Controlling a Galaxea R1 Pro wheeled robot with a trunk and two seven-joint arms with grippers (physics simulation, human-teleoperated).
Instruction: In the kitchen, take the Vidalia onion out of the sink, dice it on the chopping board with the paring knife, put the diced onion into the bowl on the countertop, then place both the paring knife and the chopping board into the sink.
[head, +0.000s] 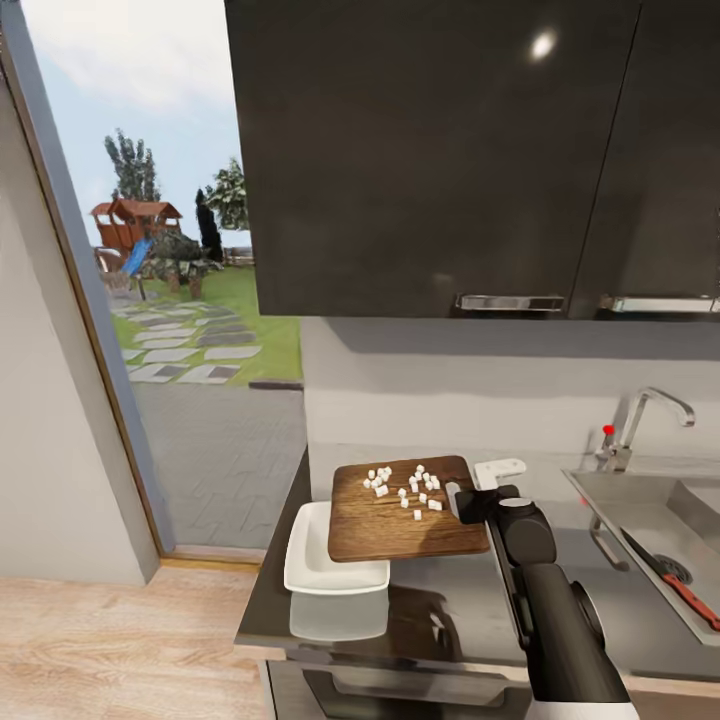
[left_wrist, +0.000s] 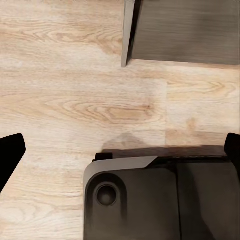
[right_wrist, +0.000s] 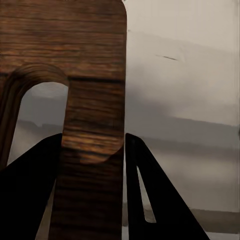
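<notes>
Kitchen: countertop, sink, wall cabinets.

right pincer | clamped on chopping board | by handle slot

Dark brown chopping board, streaked with wood grain, and the right wrist view shows that same banded brown close up. Tiny white cubes of diced onion dot it. White bowl, plain and glossy, on a smooth grey countertop. The right end effector is black, with a white piece beside it. Over in the grey steel sink, the paring knife shows a red handle and dark blade; the chrome tap carries a red knob. Upper cabinets are near-black. The floor is pale, honey-toned wood plank.
</notes>
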